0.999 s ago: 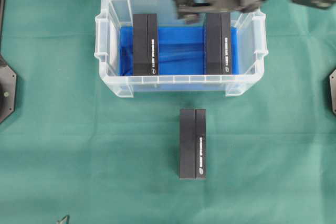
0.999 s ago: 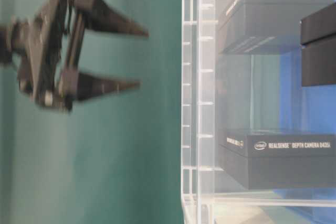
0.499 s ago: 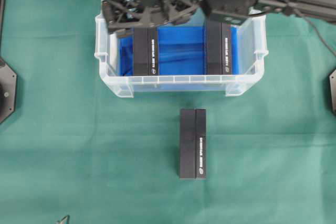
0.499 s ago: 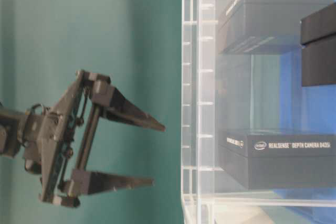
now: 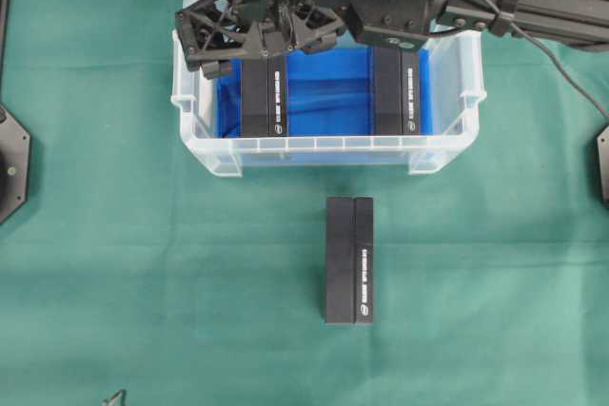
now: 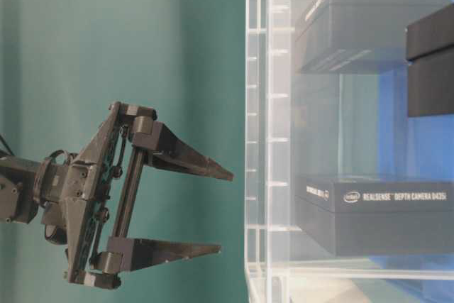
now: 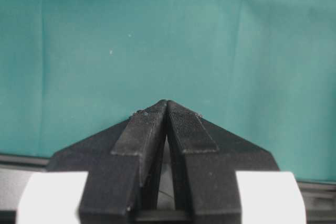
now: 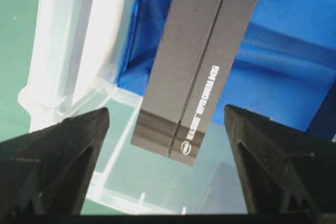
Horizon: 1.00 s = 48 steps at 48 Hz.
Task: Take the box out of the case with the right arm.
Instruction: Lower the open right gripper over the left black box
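The right arm (image 5: 495,2) reached in from the far right and held its gripper (image 5: 257,30) over the left end of the clear case (image 5: 328,154), the jaws spread wide apart and holding nothing. Inside the case, on the blue bottom, two black boxes lay well apart: the left box (image 5: 264,94) was directly below the open jaws, and the right box (image 5: 396,92) was partly under the wrist. A third box (image 5: 349,261) lay on the green desk (image 5: 143,282) in front of the case, and the left gripper (image 7: 166,109) had its jaws pressed together, empty.
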{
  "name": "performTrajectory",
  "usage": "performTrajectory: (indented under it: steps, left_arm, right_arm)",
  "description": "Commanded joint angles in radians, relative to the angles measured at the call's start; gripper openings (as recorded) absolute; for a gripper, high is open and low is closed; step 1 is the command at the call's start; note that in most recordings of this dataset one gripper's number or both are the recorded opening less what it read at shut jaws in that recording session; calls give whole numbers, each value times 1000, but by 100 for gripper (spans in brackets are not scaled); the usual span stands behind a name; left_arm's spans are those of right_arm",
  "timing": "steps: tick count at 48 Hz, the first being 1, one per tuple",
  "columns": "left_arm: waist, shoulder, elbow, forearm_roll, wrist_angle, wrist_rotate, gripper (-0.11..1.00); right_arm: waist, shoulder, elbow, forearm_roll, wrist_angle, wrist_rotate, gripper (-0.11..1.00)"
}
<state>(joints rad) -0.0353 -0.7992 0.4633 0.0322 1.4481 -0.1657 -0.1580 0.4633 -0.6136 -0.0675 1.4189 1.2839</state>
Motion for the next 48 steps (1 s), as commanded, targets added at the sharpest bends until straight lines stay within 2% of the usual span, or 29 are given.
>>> performTrajectory:
  steps: [1, 48]
  left_arm:
    - [3, 5, -28, 3, -2, 0, 0]
    - [3, 6, -26, 3, -2, 0, 0]
  right_arm:
    - [3, -25, -23, 2, -2, 2, 90]
    - [5, -26, -23, 2, -3, 28, 91]
